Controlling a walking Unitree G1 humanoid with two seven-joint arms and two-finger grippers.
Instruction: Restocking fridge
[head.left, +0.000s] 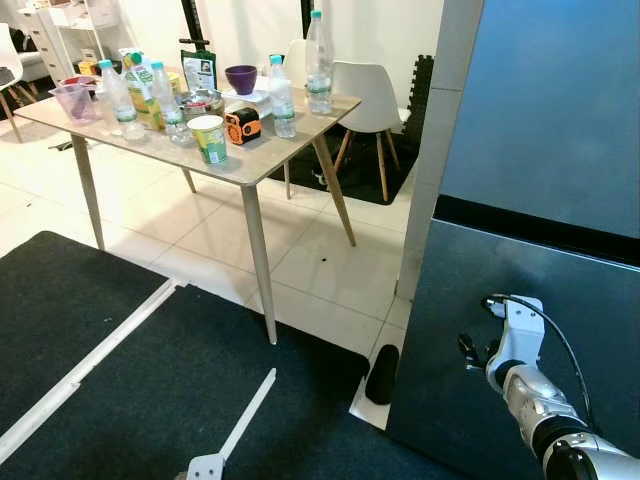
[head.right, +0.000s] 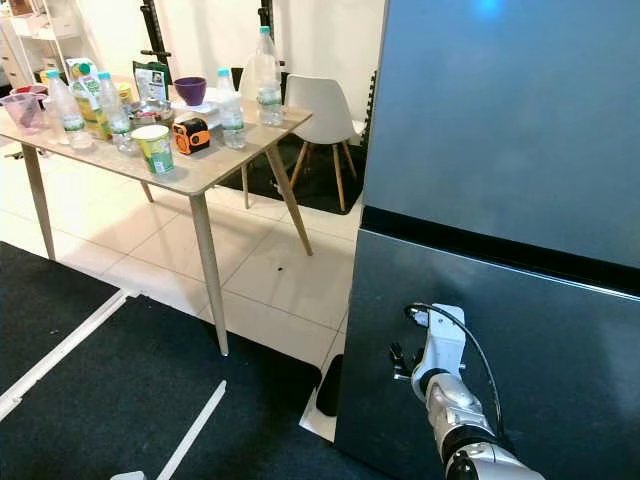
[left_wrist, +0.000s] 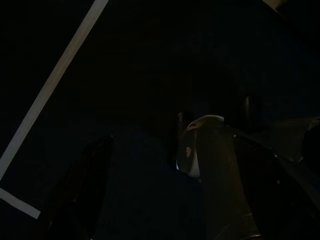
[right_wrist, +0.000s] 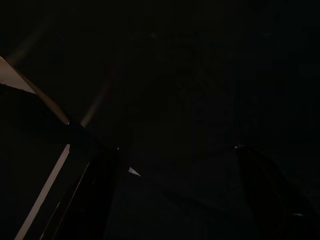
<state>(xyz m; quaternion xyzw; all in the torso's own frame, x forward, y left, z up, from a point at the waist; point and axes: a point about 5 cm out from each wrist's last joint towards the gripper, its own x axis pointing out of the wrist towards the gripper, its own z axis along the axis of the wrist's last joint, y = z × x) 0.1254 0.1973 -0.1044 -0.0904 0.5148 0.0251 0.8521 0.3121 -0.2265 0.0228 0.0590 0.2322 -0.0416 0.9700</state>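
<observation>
The dark fridge (head.left: 540, 200) stands shut, both doors closed. On the table (head.left: 270, 155) wait bottles (head.left: 283, 98) and a juice carton (head.left: 143, 90), well apart from it. The right gripper (right_wrist: 175, 165), fingers spread, is down by the lower door. Stocking now or done, this scene fits both.

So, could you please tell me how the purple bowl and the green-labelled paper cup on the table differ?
The purple bowl is wide, low and open-topped; the green-labelled paper cup is taller, narrower and closed with a pale lid. The bowl sits raised on a white stack toward the table's far side; the cup stands directly on the tabletop at the near edge. Both are upright on the light wooden table.
</observation>
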